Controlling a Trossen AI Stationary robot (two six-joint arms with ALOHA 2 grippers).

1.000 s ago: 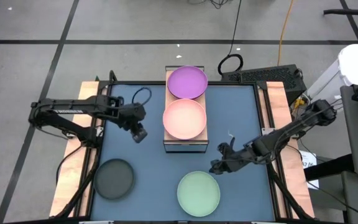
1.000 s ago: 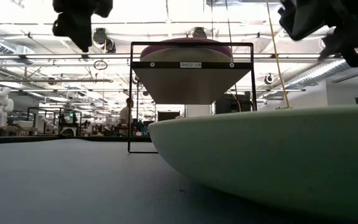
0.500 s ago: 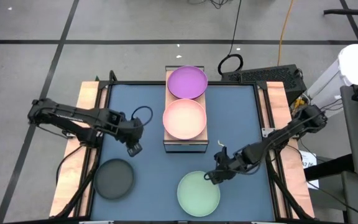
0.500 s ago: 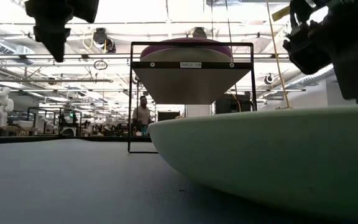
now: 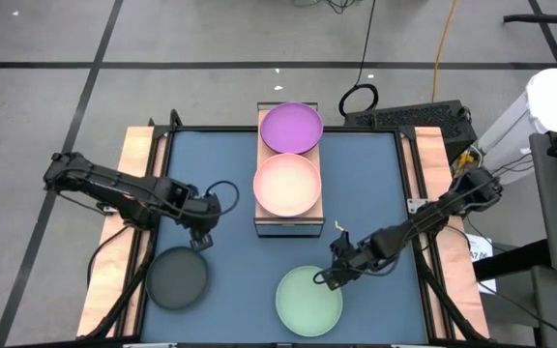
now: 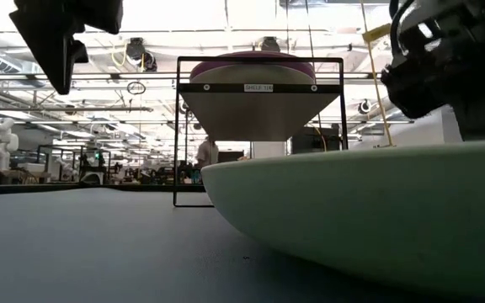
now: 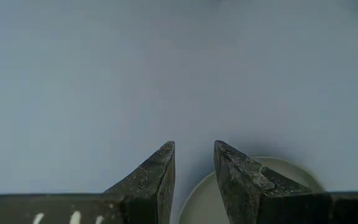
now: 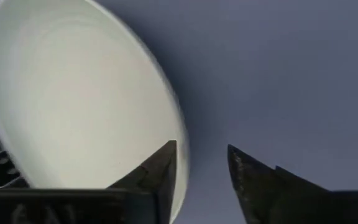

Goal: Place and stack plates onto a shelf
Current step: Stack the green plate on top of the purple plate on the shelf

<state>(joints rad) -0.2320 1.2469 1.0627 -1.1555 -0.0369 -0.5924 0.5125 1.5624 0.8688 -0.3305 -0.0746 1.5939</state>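
Both arms are dark, slim and jointed, with black cables looping along them. Each gripper, left gripper (image 7: 194, 180) and right gripper (image 8: 201, 177), has 2 dark, tapered fingers with rough, worn-looking faces.

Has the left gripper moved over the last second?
Yes. In the high view the left gripper has moved away from the shelf toward the near edge of the mat, ending just above the black plate's rim.

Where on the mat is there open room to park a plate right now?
Bare mat right of the shelf, and left of it behind the left gripper. Crowded along the front: black plate, mint plate, right gripper at its rim.
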